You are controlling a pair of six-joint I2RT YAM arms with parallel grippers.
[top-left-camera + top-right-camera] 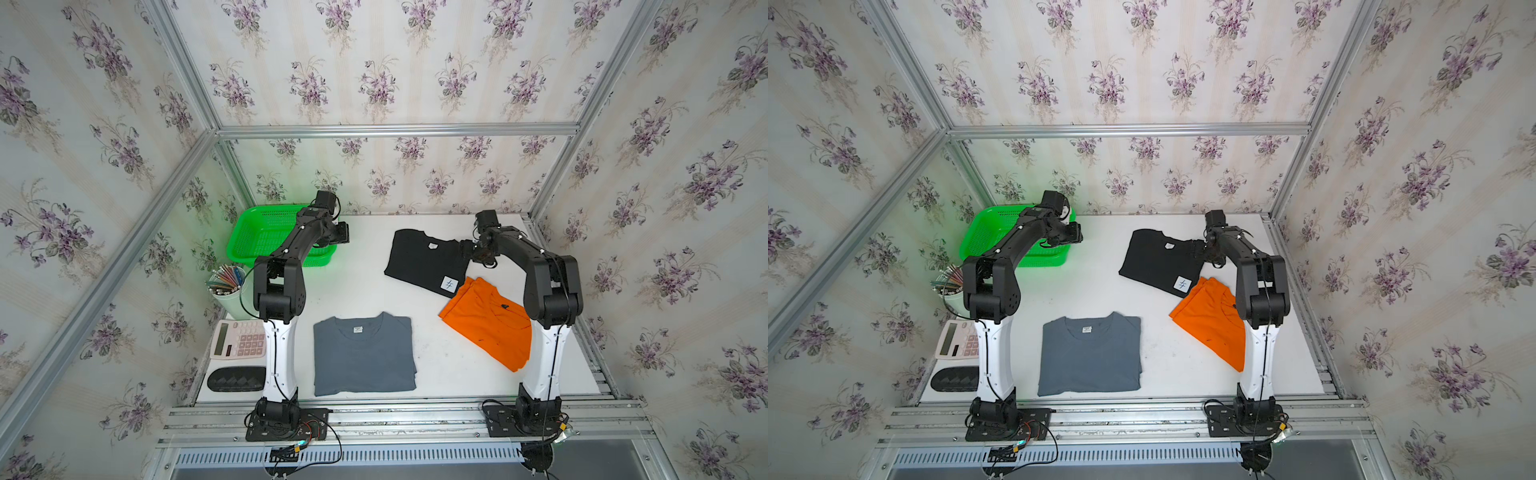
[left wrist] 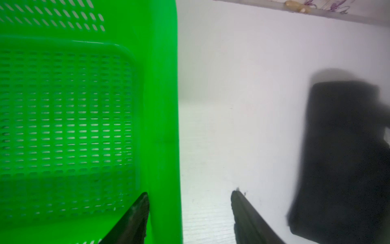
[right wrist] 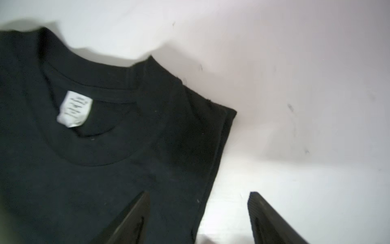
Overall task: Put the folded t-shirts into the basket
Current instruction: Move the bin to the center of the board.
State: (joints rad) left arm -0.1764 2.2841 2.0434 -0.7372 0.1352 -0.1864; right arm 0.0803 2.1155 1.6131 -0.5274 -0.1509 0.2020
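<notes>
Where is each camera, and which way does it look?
Both top views: high at the front, looking down on the table, both arms, three shirts.
Left wrist: on the left arm, looking past its open jaws astride the green basket wall.
Right wrist: on the right arm, looking past its open jaws at the black shirt.
Shared: both wrist views show the black shirt.

Both arms stretched forward; left tool [image 2: 190, 193], right tool [image 3: 198, 193] gaping (jaws apart).
</notes>
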